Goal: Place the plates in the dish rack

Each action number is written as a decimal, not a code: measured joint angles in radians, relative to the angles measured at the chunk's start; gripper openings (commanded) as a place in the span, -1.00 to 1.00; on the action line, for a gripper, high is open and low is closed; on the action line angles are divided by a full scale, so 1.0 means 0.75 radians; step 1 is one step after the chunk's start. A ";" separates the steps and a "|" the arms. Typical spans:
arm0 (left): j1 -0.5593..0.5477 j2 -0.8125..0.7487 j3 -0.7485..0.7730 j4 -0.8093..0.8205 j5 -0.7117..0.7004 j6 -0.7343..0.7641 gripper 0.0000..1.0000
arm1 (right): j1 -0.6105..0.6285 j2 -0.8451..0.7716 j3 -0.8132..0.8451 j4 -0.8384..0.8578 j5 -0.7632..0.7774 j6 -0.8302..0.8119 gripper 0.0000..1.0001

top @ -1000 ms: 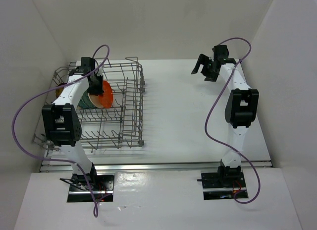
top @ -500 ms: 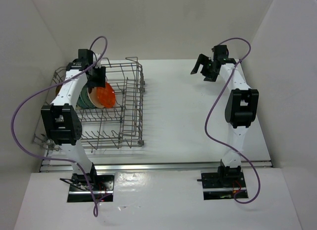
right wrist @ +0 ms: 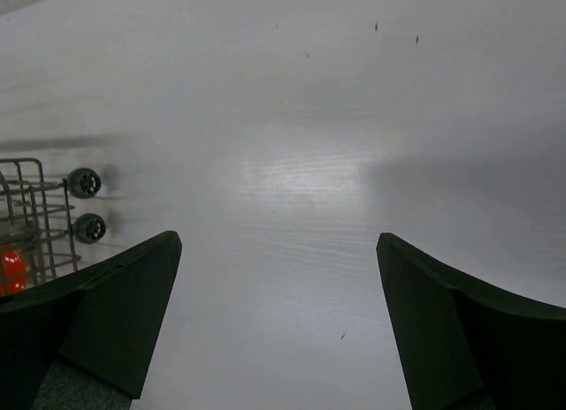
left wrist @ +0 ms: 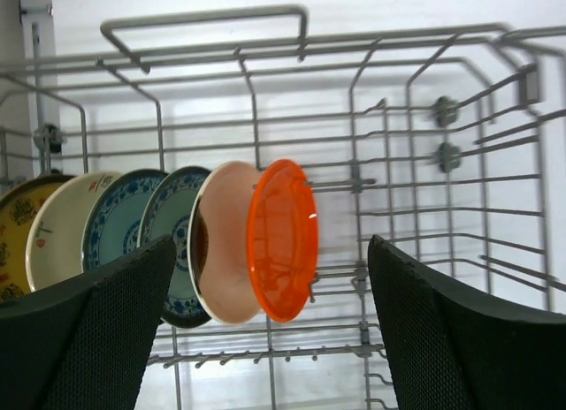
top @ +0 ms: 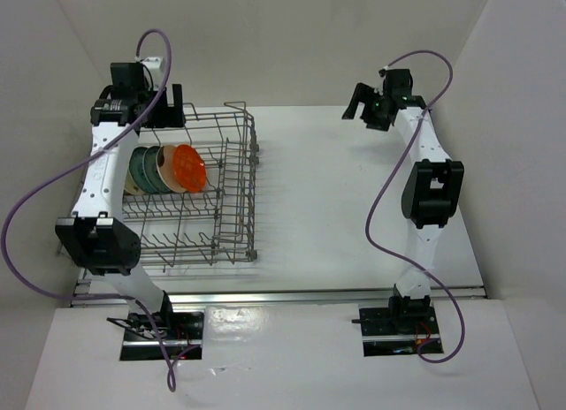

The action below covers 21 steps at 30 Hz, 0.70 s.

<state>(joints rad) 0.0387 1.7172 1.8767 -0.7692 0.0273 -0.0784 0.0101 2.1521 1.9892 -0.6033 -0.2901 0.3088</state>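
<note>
Your left arm (top: 97, 176) is raised above the far left corner of the large rectangular grey wire dish rack (top: 221, 118). The left jaws are spread wide with nothing between them. In the left wrist view the black fingers (left wrist: 88, 339) sit at the bottom corners, the left one in front of some of the plates.

All six small round plates stand on edge among the upright tines, in one row across the far left part of the rack. Reading that row from the left of the wrist view, you have:

- the brown-yellow patterned plate (left wrist: 16, 238)
- a cream plate (left wrist: 55, 233)
- a blue-green patterned plate (left wrist: 115, 220)
- a second blue-green patterned plate (left wrist: 168, 224)
- a pale peach plate (left wrist: 225, 251)
- the plain bright orange plate (left wrist: 283, 238), at the right end

They are packed close, each one overlapping the next in that view. You cannot tell from here whether the orange plate touches the peach one beside it. The rack's wire handle (left wrist: 203, 17) shows along the top of the wrist view, beyond the plates.

Your right arm (top: 424, 145) reaches to the far right of the white counter (top: 327, 198), well apart from the rack. The right jaws are also spread wide and hold nothing. The right wrist view shows bare counter between the dark fingers (right wrist: 97, 322). A corner of the rack with two small grey wheels (right wrist: 84, 182) shows at the left edge of that view.
</note>
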 measured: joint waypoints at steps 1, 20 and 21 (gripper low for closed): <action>0.000 -0.019 0.003 0.009 0.018 -0.003 0.91 | 0.000 0.000 0.034 0.009 0.009 -0.017 1.00; 0.021 -0.125 -0.091 0.235 0.120 -0.076 1.00 | 0.001 -0.163 0.111 0.150 0.263 -0.138 1.00; 0.021 -0.123 -0.091 0.246 0.120 -0.076 1.00 | 0.000 -0.199 0.098 0.161 0.266 -0.140 1.00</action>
<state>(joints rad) 0.0547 1.6249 1.8088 -0.5846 0.1169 -0.1356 0.0101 2.0026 2.0624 -0.4824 -0.0906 0.2035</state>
